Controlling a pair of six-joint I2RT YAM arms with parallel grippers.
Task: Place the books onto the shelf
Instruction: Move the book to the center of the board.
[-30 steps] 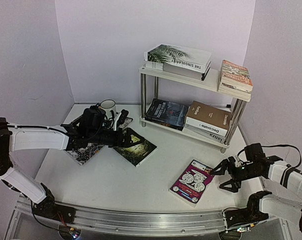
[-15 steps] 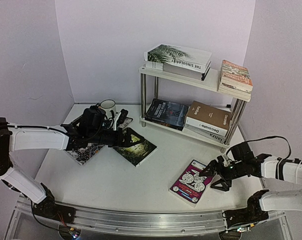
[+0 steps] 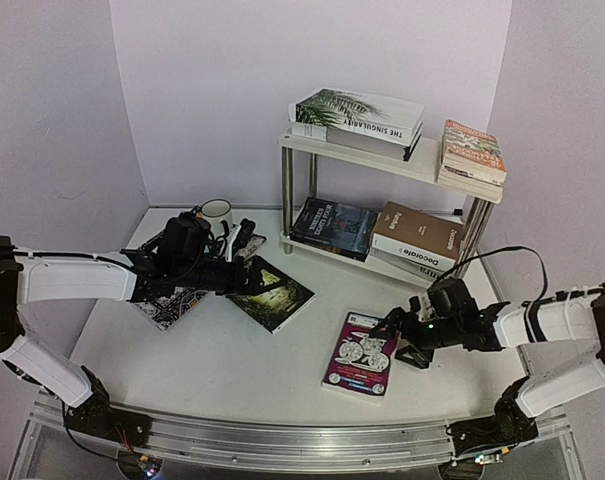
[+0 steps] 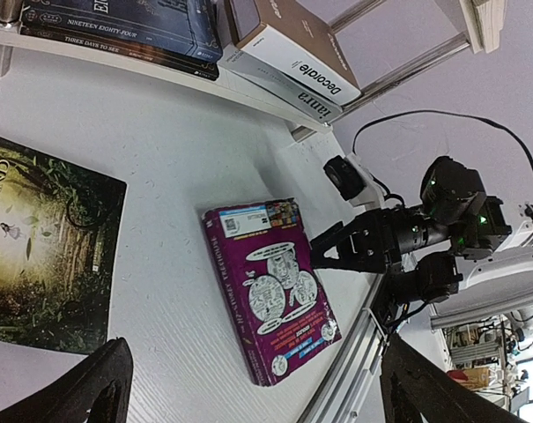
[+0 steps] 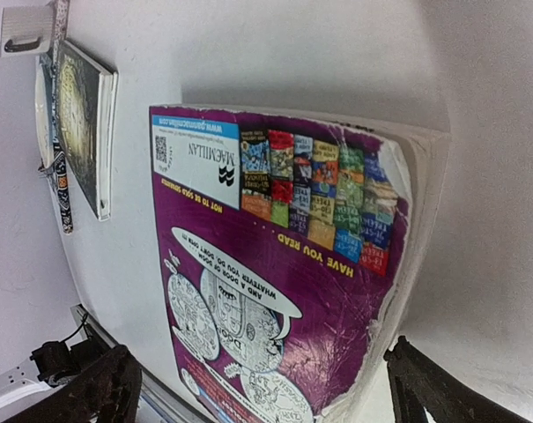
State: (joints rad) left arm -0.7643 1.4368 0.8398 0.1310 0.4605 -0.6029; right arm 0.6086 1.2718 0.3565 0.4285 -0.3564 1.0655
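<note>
The right gripper (image 3: 395, 338) stands wide open at the edge of the magenta book (image 3: 360, 355), which lies flat on the surface (image 3: 232, 370) in front of the shelf (image 3: 354, 151). Best to slip one finger under that edge, then close on the whole thickness, not just the cover.

light: even and diffuse, from overhead; scene bright, walls (image 3: 212, 100) tinted lilac. shadows soft: a faint one under the shelf (image 3: 382, 160) on the white tabletop (image 3: 232, 370), and a grey band beside the magenta book (image 5: 284, 291) in the right wrist view. small highlights on the metal legs (image 3: 287, 190). top view sharp throughout. both wrist views bend straight lines near the edges. fingers (image 4: 81, 388) of the left hand (image 4: 253, 374) and fingers (image 5: 99, 392) of the right hand (image 5: 262, 383) show as dark, blurred corner shapes. book print crisp.
</note>
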